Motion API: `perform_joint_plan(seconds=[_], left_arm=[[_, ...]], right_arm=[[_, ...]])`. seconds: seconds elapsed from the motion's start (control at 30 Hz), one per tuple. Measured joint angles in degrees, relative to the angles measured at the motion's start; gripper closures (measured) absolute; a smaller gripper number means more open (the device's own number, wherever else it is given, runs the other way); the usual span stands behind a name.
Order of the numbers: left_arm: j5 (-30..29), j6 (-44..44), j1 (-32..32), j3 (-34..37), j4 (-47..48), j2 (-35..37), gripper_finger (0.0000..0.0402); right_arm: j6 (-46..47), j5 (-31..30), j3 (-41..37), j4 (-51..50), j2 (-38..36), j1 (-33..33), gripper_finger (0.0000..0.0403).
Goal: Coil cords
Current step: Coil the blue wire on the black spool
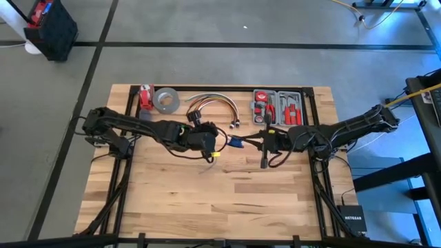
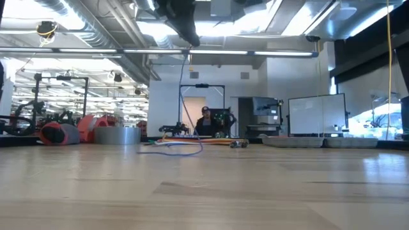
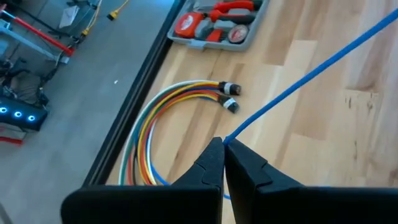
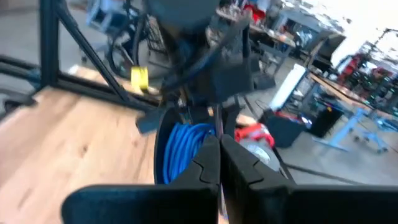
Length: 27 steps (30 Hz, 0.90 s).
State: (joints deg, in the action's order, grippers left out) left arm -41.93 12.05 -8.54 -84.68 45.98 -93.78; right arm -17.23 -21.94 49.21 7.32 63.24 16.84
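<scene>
The cord is a thin blue wire. Several loops of it form a coil (image 4: 185,149) (image 1: 235,142) held above the table's middle, between my two grippers. My left gripper (image 3: 223,144) (image 1: 220,140) is shut on a straight run of the cord (image 3: 298,81). My right gripper (image 4: 219,140) (image 1: 248,141) is shut at the coil and points level at the left one. In the low view a length of cord (image 2: 183,96) hangs from above, and its lower end (image 2: 176,144) lies on the table. My left gripper pinches a single strand of the cord (image 3: 229,139) at its fingertips, slanting down from the table's left. The strand runs off taut and straight, clear of the table. My right gripper comes level from the table's right. The coil's loops (image 4: 198,144) pass right beside its shut fingertips and hang clear of the table. The fingers hide the place of contact.
A short arched bundle of orange, red and white cables (image 1: 210,103) (image 3: 168,112) lies at the far middle. An open tool case (image 1: 279,107) (image 3: 217,22) sits at the far right of it. A grey tape roll (image 1: 165,100) and a red object (image 1: 145,96) stand at the far left.
</scene>
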Motion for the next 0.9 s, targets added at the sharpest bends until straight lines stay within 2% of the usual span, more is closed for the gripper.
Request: perform_joint_plan(seconds=[0.1, 0.2, 0.3, 0.4, 0.6, 0.7, 0.9], left_arm=[[0.19, -0.04, 0.19, 0.00, -0.86, -0.05, 0.0401], [-0.04, -1.07, 0.79, 0.00, -2.96, -0.65, 0.0401], [0.03, -1.99, 1.28, 0.02, -2.68, -1.17, 0.0401], [-0.75, -1.07, 1.38, 0.04, -0.55, -0.44, 0.0401], [-0.71, -0.94, -1.34, 0.09, -0.28, 2.01, 0.0401], [-0.41, -1.15, -3.62, 0.09, -3.28, 3.46, 0.0401], [-0.24, -2.16, -6.03, 0.09, -14.04, 3.81, 0.0401]], right_arm=[[-0.40, 1.60, 0.00, 3.60, -0.02, 0.06, 0.0402], [-0.65, 5.80, 0.00, 6.15, -0.04, 0.06, 0.0402], [-0.67, 6.32, 0.00, 5.44, -0.05, 0.06, 0.0402], [-0.64, 3.37, 0.00, 1.42, -0.49, 0.32, 0.0402], [-1.12, -7.75, 0.00, -7.16, -0.36, 0.44, 0.0402], [-1.23, -11.96, 0.00, -9.11, 1.00, 0.44, 0.0402], [-1.38, -13.92, 0.00, -7.59, 5.51, 0.24, 0.0402]])
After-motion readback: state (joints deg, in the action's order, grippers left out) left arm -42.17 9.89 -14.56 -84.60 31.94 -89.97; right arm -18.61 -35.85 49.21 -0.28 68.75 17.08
